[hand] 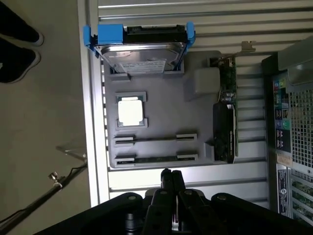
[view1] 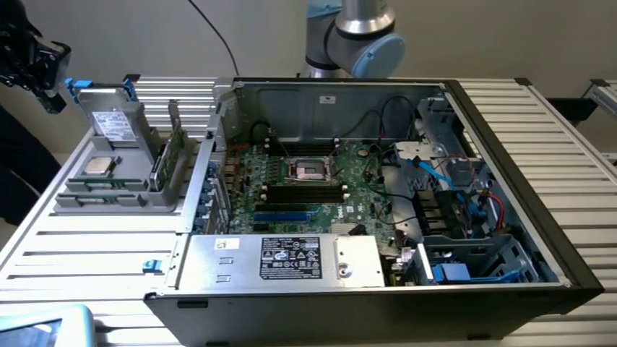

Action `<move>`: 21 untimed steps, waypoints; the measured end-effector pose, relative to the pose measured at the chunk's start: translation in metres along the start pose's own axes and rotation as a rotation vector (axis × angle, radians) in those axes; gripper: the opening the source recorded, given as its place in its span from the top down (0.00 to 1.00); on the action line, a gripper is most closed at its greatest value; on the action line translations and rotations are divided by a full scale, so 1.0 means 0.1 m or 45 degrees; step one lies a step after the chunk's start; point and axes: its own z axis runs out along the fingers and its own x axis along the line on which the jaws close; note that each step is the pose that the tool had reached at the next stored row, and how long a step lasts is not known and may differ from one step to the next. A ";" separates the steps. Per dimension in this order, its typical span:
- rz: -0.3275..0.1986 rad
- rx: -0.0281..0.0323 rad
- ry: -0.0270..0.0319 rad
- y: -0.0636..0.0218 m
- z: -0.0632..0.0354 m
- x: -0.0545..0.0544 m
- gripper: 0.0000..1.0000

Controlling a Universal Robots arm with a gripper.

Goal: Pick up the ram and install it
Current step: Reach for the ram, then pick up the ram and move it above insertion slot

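Two ram sticks (hand: 156, 138) stand on edge in the long slots of a grey holder (hand: 166, 98), seen as thin dark-green strips. In the exterior view the ram (view1: 97, 186) lies low in the holder (view1: 115, 199), at that view's left. My gripper (hand: 171, 175) is shut with nothing between its fingers and hangs high above the holder, just off the edge nearest the ram slots. In the exterior view the gripper (view1: 48, 94) is up at the far left, well above the table. The black memory slots (view1: 306, 192) sit mid-motherboard inside the open computer case (view1: 501, 144).
The holder also carries a grey drive with blue tabs (hand: 139, 49), a square silver processor (hand: 130, 111) and an upright green card (hand: 227, 93). The power supply box (view1: 279, 259) fills the case's near side. Cables (view1: 438, 173) crowd the case on the exterior view's right.
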 end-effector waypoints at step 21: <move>-0.024 -0.0001 0.0048 -0.003 0.012 0.04 0.89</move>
